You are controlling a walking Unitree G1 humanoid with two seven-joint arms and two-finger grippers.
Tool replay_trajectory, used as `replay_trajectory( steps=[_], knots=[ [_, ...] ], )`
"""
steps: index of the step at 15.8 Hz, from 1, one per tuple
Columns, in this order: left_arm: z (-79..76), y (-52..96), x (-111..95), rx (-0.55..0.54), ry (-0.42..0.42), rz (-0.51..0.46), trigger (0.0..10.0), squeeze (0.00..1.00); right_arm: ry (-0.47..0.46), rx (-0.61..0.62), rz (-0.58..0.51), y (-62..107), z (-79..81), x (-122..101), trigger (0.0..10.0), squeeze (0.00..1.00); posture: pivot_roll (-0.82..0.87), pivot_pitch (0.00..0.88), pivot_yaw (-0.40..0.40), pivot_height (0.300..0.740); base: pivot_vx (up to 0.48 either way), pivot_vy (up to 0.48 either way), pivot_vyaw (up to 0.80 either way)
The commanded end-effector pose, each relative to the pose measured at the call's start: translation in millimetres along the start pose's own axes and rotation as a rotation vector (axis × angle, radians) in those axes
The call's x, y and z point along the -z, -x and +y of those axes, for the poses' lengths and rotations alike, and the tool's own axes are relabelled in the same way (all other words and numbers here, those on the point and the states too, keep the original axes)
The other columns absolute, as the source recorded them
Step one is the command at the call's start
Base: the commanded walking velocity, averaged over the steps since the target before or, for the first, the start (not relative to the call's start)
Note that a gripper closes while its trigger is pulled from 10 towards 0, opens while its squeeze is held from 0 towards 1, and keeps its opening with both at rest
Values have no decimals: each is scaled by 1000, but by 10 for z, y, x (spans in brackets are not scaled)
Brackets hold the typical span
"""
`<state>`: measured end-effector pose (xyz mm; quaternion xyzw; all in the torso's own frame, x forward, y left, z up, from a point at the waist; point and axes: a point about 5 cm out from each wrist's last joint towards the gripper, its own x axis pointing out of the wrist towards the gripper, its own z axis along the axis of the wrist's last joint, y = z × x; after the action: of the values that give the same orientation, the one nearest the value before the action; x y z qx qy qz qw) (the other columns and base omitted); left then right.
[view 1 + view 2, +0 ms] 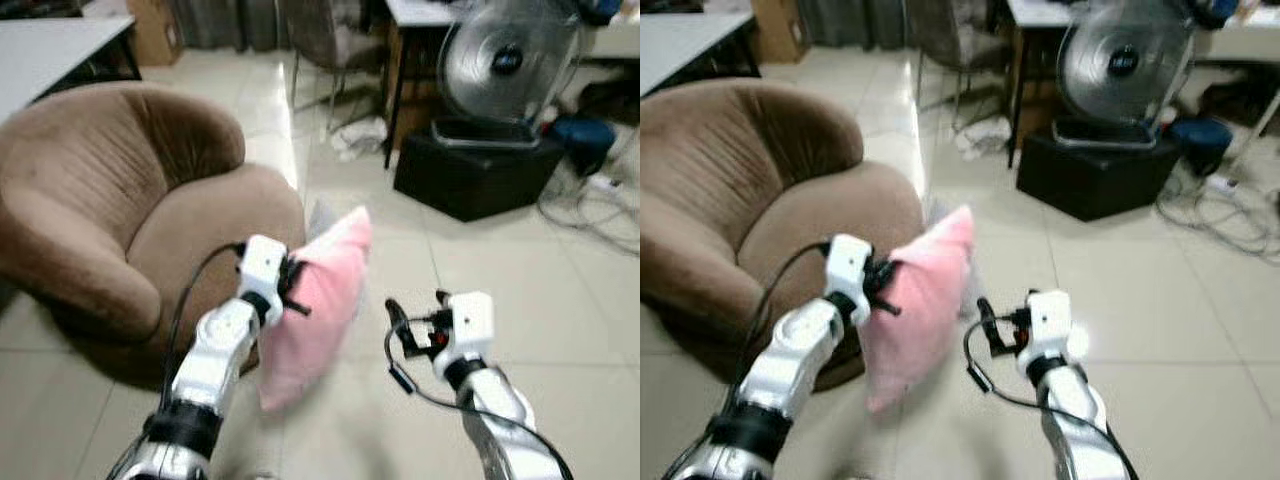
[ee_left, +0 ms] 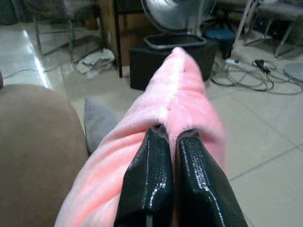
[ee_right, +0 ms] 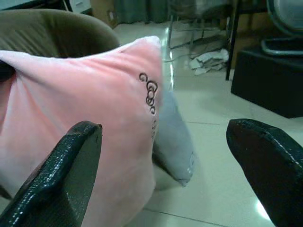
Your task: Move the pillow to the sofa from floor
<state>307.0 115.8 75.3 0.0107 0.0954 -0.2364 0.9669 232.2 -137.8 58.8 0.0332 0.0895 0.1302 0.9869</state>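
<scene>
A pink pillow (image 1: 318,305) hangs upright above the floor, just in front of the brown sofa (image 1: 110,210). My left gripper (image 1: 290,285) is shut on the pillow's edge; its black fingers (image 2: 151,175) pinch a fold of the pink fabric (image 2: 180,94). My right gripper (image 1: 415,320) stands open to the right of the pillow, apart from it, with nothing between its fingers (image 3: 71,170). The pillow's face with a small embroidered mark (image 3: 150,94) shows in the right wrist view. A grey pillow (image 3: 173,137) lies on the floor behind the pink one.
A black box (image 1: 478,170) with a large fan (image 1: 510,60) on it stands at the back right. Cables (image 1: 600,210) lie on the tiles at the far right. A chair (image 1: 335,50) and a table leg (image 1: 393,95) stand behind, with crumpled cloth (image 1: 358,135) on the floor.
</scene>
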Motion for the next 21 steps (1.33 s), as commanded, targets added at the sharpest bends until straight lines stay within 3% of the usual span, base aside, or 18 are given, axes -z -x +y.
replay_trajectory(
  steps=[1,21],
  knots=[
    [136,15,-159,-26,-41,-62,0,0,-5,-17,-9,-24,70,-23,10000,0,3,13,46,740,480,0,0],
    [131,-31,-150,-13,-61,-45,0,0,1,-39,18,-28,101,54,10000,0,2,0,55,740,480,0,0]
  ],
)
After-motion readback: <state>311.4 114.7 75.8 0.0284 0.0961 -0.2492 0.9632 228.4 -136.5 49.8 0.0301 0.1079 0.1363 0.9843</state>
